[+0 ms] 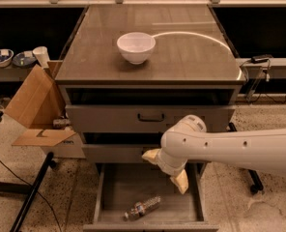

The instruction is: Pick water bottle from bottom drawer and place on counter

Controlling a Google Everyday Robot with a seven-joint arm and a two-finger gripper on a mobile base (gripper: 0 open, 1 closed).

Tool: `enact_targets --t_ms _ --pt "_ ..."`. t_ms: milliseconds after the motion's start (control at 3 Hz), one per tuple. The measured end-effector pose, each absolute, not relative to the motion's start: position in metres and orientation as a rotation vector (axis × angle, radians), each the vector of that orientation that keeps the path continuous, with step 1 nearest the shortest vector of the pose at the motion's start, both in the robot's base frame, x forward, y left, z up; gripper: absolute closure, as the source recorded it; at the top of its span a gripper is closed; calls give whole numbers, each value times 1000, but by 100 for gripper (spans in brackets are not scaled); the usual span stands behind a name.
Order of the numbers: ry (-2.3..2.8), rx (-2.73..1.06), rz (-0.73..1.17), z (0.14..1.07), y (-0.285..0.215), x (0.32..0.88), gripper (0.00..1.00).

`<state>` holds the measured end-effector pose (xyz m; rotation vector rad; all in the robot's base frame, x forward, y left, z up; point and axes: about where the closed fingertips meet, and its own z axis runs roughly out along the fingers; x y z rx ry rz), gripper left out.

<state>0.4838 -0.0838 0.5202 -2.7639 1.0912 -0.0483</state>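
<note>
The water bottle (142,208) lies on its side on the floor of the open bottom drawer (115,186), near its front edge. My gripper (166,171) hangs over the right part of the drawer, above and to the right of the bottle, not touching it. Its two cream fingers (180,181) are spread apart and hold nothing. The white arm reaches in from the right. The counter (191,57) is the brown-grey top of the cabinet, well above the gripper.
A white bowl (136,46) stands on the counter at middle left. Two shut black-handled drawers (150,117) sit above the bottom one. An open cardboard box (34,110) stands left of the cabinet. A black stand leg (32,195) crosses the floor at left.
</note>
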Motion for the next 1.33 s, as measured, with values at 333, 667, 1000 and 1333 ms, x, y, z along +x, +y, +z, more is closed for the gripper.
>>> enact_targets --t_ms 333,667,1000,1333 --pt "1077 -2722 -3 478 -75 501 0" --pt "1057 -2689 38 435 -68 513 0" --pt "1027 -2672 105 394 -56 516 0" --pt "1027 -2672 105 393 -56 516 0"
